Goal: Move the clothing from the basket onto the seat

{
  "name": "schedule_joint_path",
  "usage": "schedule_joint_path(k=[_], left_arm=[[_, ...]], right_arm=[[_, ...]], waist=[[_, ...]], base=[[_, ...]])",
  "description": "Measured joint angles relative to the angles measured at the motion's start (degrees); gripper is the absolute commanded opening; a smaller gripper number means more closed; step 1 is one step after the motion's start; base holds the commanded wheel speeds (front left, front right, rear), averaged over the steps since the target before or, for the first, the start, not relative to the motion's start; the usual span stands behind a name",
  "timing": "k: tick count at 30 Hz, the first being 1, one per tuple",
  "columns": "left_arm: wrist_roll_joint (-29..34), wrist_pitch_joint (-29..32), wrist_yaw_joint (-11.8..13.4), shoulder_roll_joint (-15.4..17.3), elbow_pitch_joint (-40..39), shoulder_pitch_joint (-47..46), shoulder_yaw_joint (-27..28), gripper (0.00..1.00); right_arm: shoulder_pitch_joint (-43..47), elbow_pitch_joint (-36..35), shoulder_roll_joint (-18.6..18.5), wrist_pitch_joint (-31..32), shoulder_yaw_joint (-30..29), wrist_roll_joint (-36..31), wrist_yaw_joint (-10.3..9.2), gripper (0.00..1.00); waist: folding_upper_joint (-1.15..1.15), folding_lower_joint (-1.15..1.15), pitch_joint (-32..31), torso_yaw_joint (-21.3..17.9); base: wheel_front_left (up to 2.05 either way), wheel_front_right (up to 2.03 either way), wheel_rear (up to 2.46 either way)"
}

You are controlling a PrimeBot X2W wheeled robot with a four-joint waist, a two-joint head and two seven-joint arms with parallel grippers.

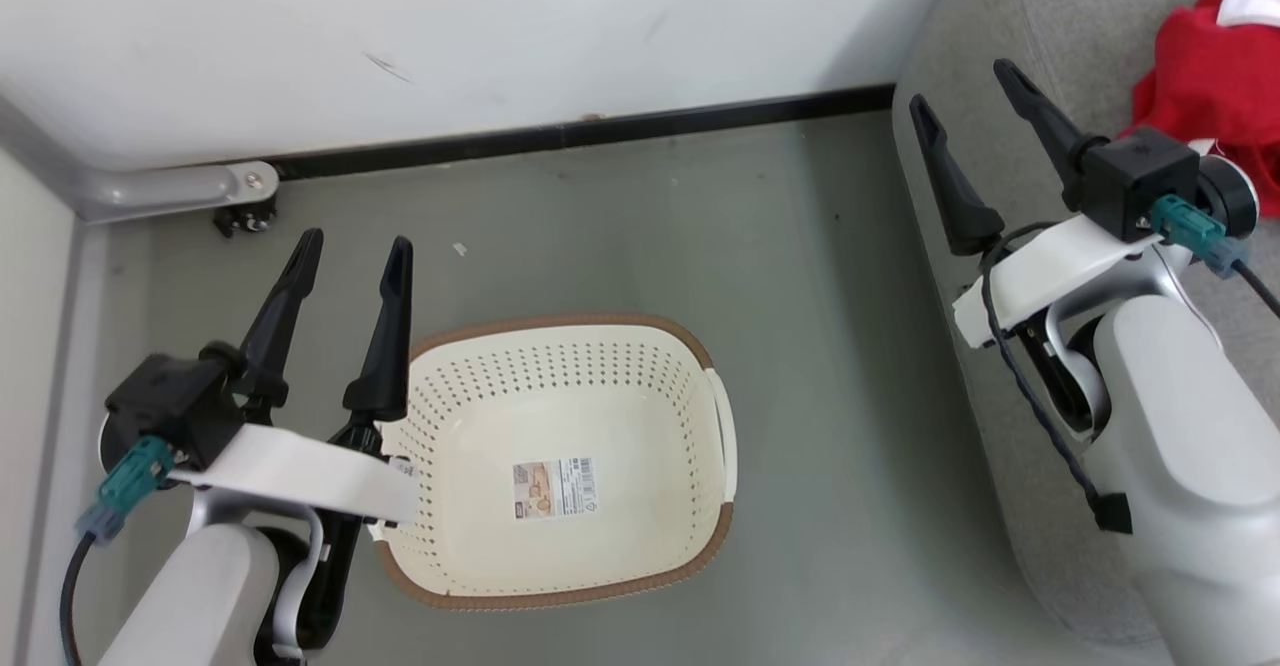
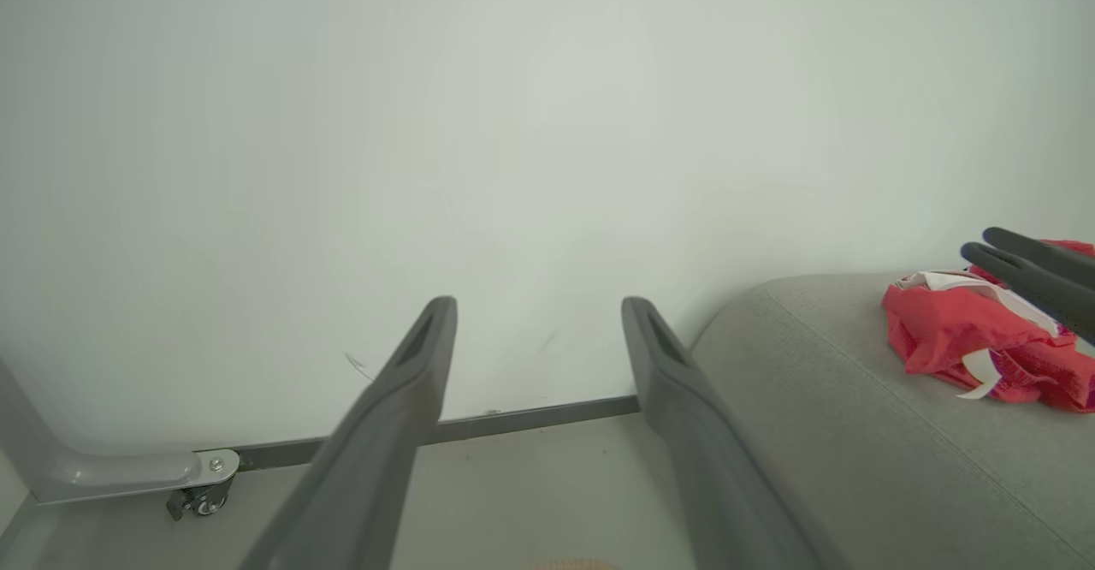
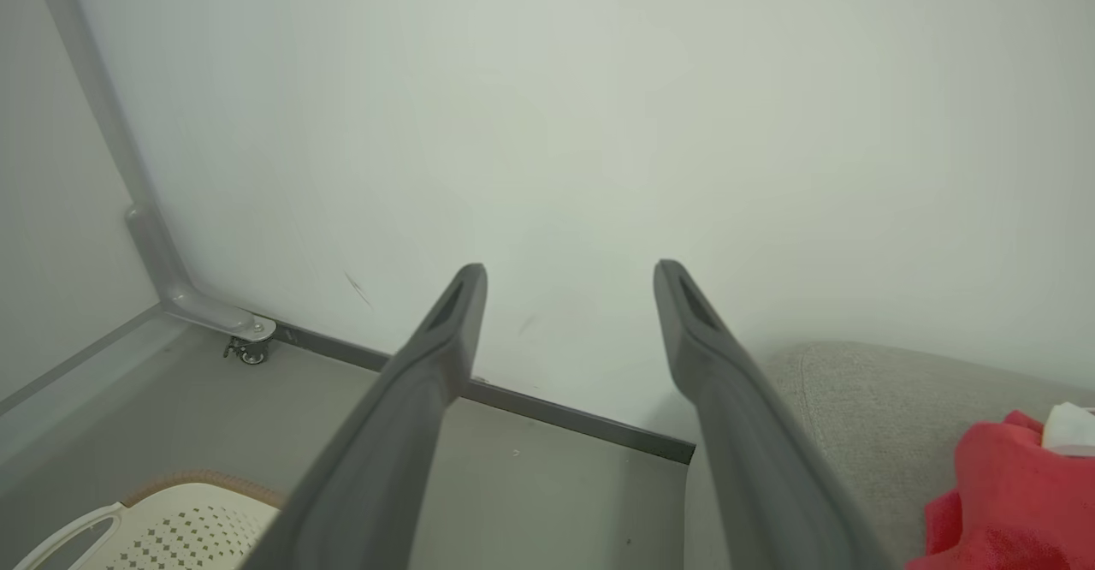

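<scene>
Basket (image 1: 560, 376) on floor, empty bar sticker (image 1: 553, 488); nothing left to lift. Red clothes (image 1: 1215, 96) heaped on sofa (image 1: 1040, 16), R side. Task looked done. L tool (image 1: 356, 240) open, empty, above basket's L rim. R tool (image 1: 960, 84) open, empty, over sofa edge nr clothes. Head view gave basket's inside; L wrist view gave white trim on clothes; R wrist view caught basket handle.
</scene>
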Motion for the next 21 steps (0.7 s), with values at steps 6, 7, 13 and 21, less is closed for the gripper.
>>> schedule_joint_path(k=[6,7,13,21], left_arm=[[-0.05,-3.48,-0.1,0.1,0.88,3.15,0.81,1.0],[0.11,-4.05,-0.1,0.27,1.02,3.73,0.92,1.0],[0.55,-5.45,-0.11,0.73,2.25,7.5,2.21,1.0],[0.74,-6.48,-0.68,0.33,2.43,10.56,3.67,1.0]], right_arm=[[3.28,-2.54,0.58,-0.01,-0.93,0.04,0.0,1.0],[4.06,-3.0,0.63,0.0,-1.25,0.05,0.0,1.0],[9.62,-8.04,1.41,-0.02,-4.52,0.07,0.0,1.0],[16.91,-11.69,2.18,-0.08,-8.62,0.03,0.0,1.0]], waist=[[0.0,0.0,-2.7,1.77],[0.0,0.0,-3.15,2.03],[0.0,0.0,-6.27,3.73],[0.0,0.0,-9.57,5.53]], base=[[0.0,0.0,0.0],[0.0,0.0,0.0],[0.0,0.0,0.0],[0.0,0.0,0.0]])
